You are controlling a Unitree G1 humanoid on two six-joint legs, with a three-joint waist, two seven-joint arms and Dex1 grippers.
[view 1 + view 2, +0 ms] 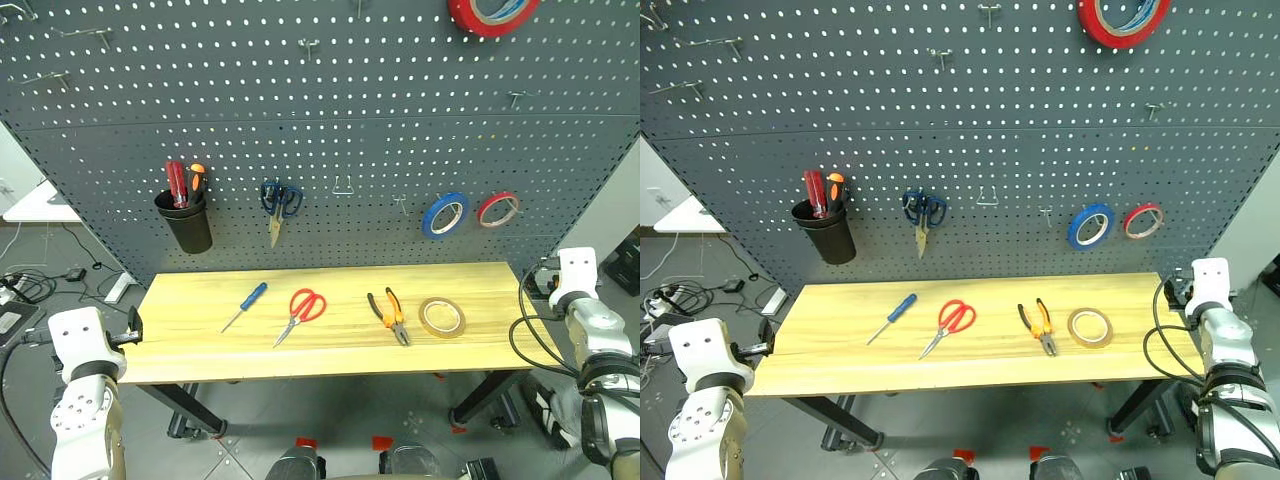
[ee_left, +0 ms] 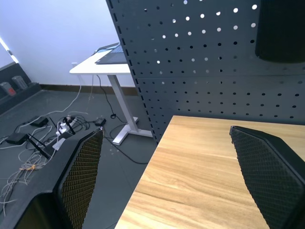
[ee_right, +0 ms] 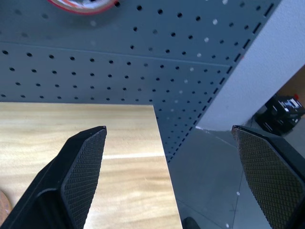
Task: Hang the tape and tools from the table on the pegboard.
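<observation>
Presently on the table (image 1: 200, 345), left to right: blue-handled screwdriver (image 1: 245, 305), lying slantwise; red-handled scissors (image 1: 301, 313), blades closed; orange-and-black pliers (image 1: 389, 315); yellow-tan tape roll (image 1: 441, 317), lying flat just beside the pliers. All four rest on the wood, none hung.

On the pegboard (image 1: 330, 110) behind the table: black cup (image 1: 186, 221) holding a red screwdriver (image 1: 177, 184) and an orange screwdriver (image 1: 196, 178); dark blue scissors (image 1: 279, 205) hanging point down; blue tape roll (image 1: 445, 214) and thin red tape roll (image 1: 498, 209) side by side on hooks; a larger red tape roll (image 1: 492, 13) at the upper edge.

My left gripper (image 2: 167, 179): fingers spread wide, empty, held off the table's left end, one finger over the floor, the other over the wood. My right gripper (image 3: 171, 174): fingers spread wide, empty, held off the table's right end, straddling its far corner, well apart from the tape roll.
</observation>
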